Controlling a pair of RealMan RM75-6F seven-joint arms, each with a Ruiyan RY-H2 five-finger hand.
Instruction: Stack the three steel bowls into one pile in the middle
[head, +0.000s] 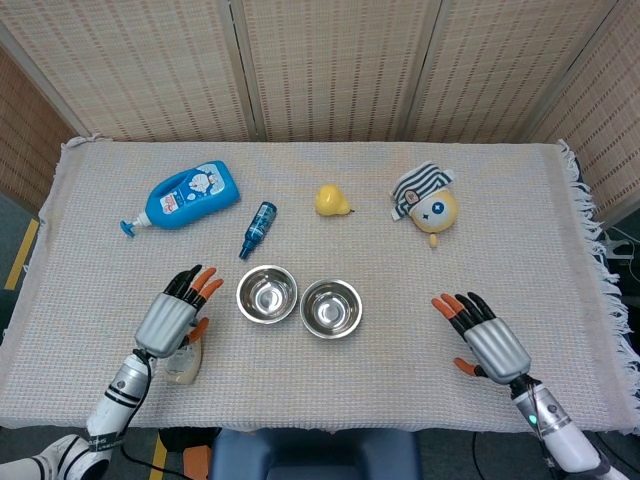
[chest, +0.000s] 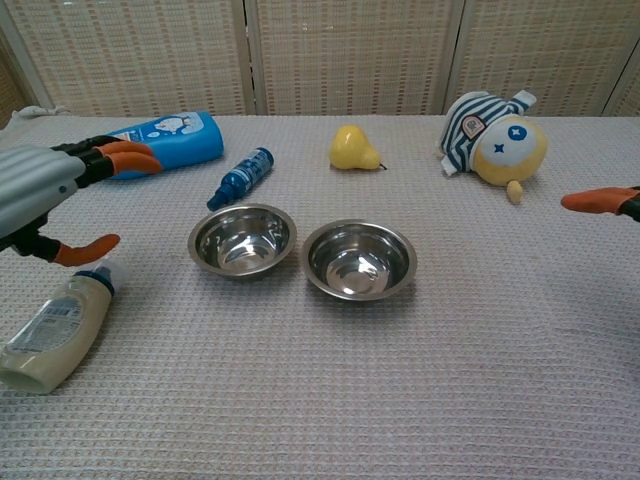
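Two steel bowl shapes sit side by side mid-table. The left bowl (head: 267, 294) (chest: 242, 240) shows a doubled rim, as if one bowl lies nested in another. The right bowl (head: 331, 308) (chest: 359, 258) is single and nearly touches it. My left hand (head: 175, 315) (chest: 45, 185) hovers left of the bowls, fingers spread and holding nothing. My right hand (head: 485, 340) is open over the cloth well to the right of the bowls. In the chest view only an orange fingertip (chest: 598, 200) of it shows at the right edge.
A big blue bottle (head: 185, 195) and a small blue bottle (head: 258, 228) lie behind the bowls on the left. A yellow pear (head: 332, 200) and a striped plush toy (head: 428, 203) lie at the back. A cream bottle (chest: 55, 325) lies under my left hand.
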